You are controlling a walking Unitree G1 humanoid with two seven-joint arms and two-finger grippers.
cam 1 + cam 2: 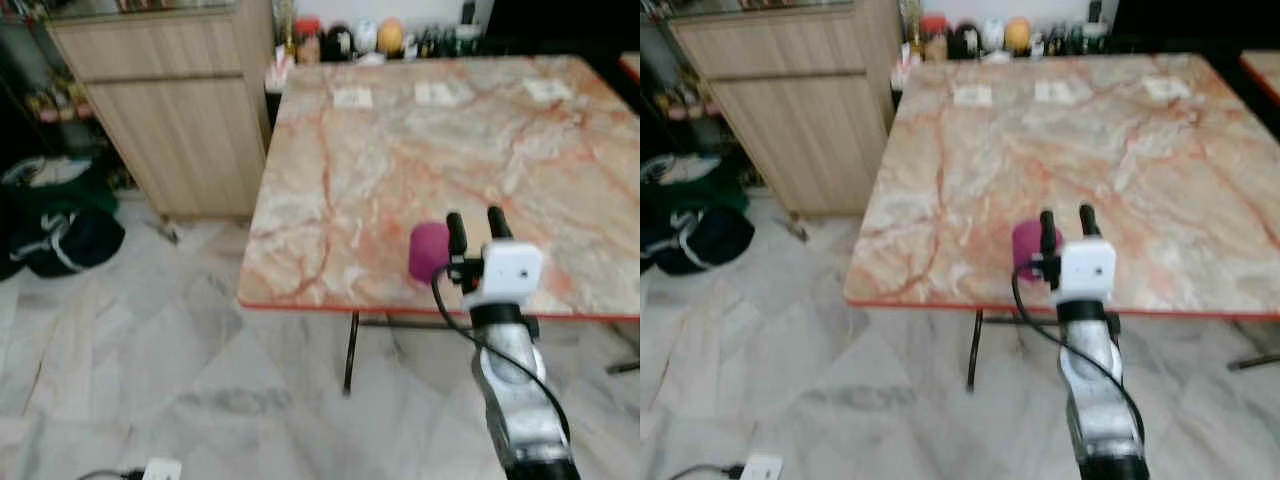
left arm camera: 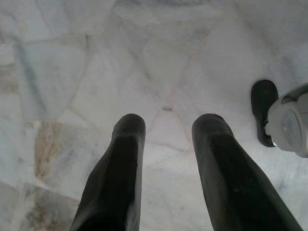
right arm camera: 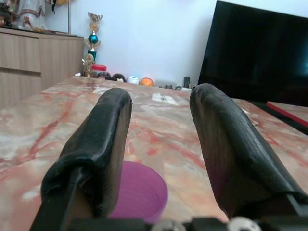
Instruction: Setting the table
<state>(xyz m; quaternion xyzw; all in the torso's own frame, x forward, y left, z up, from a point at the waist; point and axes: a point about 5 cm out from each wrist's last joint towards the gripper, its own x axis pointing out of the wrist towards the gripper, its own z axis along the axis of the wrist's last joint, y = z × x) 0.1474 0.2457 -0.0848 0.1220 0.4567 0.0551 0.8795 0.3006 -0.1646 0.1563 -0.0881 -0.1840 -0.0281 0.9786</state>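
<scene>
A purple cup (image 1: pixel 428 251) stands upright on the marble surface (image 1: pixel 400 170), close to its near edge. The right gripper (image 1: pixel 472 232) hovers just beside and above the cup, on its right side, its jaws released and parted, with nothing between them. In the right wrist view the cup (image 3: pixel 139 196) sits low beneath the left-hand finger (image 3: pixel 98 144), its open rim facing up; it is not between the fingers.

The surface is pink and cream with red veining and has a red rim along the near edge. Three white paper pieces (image 1: pixel 352 97) lie in a row near its far side, well apart from the cup. Beyond the far edge stands a cluster of jars and bottles (image 1: pixel 350 40). A light wooden cabinet (image 1: pixel 170 100) stands to the left of the surface, and dark bags (image 1: pixel 55 230) lie on the floor (image 1: pixel 150 380) beside it. The left gripper's white housing is held over the floor near the bottom of the view.

The left gripper (image 2: pixel 166 144) hangs over the pale marble floor, jaws released and empty.
</scene>
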